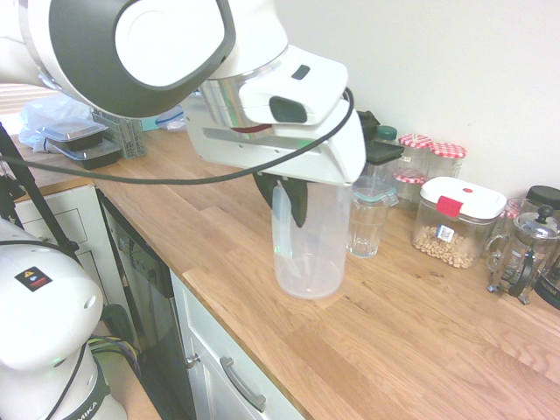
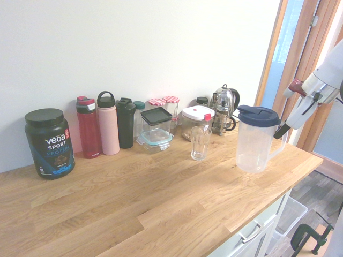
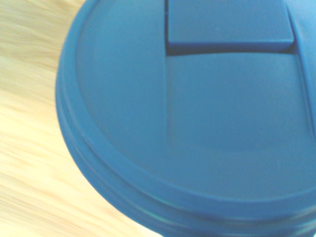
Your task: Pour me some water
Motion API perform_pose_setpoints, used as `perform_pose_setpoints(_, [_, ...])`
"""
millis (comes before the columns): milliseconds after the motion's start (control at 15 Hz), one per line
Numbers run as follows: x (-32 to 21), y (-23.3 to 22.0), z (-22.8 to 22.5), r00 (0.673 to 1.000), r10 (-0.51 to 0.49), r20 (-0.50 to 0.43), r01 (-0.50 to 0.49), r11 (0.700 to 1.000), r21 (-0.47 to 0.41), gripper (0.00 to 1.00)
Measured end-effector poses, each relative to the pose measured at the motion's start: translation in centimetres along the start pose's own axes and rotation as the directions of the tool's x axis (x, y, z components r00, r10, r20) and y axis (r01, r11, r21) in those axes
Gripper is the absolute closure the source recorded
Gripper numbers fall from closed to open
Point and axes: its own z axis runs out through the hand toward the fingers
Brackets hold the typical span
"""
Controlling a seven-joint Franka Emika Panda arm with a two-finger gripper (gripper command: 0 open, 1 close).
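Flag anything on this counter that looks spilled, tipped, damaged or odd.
No spill, tilt or damage shows. One oddity: the pitcher, held at its handle by the gripper, looks empty, though water is to go into the drinking glass.

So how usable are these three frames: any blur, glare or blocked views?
Wrist view: soft, the blue lid fills it, wood streaked. First exterior view: the arm up close blocks much, hiding the pitcher's lid; corners washed out. Second exterior view: sharp, evenly lit, glass clear; doorway bright.
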Motion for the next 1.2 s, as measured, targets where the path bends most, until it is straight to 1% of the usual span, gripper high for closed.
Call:
perform_pose_setpoints(267, [5.4,-3.9,-0.9,0.995,-0.091,0.052,0.096,0.988,-0.121,1.00])
perform_pose_setpoints(333, [6.6,-4.9,-0.7,0.992,-0.106,0.070,0.115,0.984,-0.139,1.00])
perform_pose_setpoints(533, [9.3,-6.1,0.1,0.977,-0.162,0.141,0.189,0.961,-0.201,1.00])
perform_pose_setpoints(667, [11.0,-7.4,1.2,0.967,-0.170,0.190,0.216,0.942,-0.258,1.00])
perform_pose_setpoints(733, [11.8,-8.1,1.8,0.960,-0.169,0.223,0.232,0.926,-0.297,1.00])
perform_pose_setpoints(867, [13.3,-9.1,2.7,0.952,-0.141,0.270,0.236,0.902,-0.362,1.00])
perform_pose_setpoints(1067, [14.9,-10.6,2.3,0.941,-0.105,0.323,0.240,0.878,-0.415,1.00])
perform_pose_setpoints(1200, [15.5,-12.1,1.9,0.925,-0.084,0.371,0.257,0.858,-0.445,1.00])
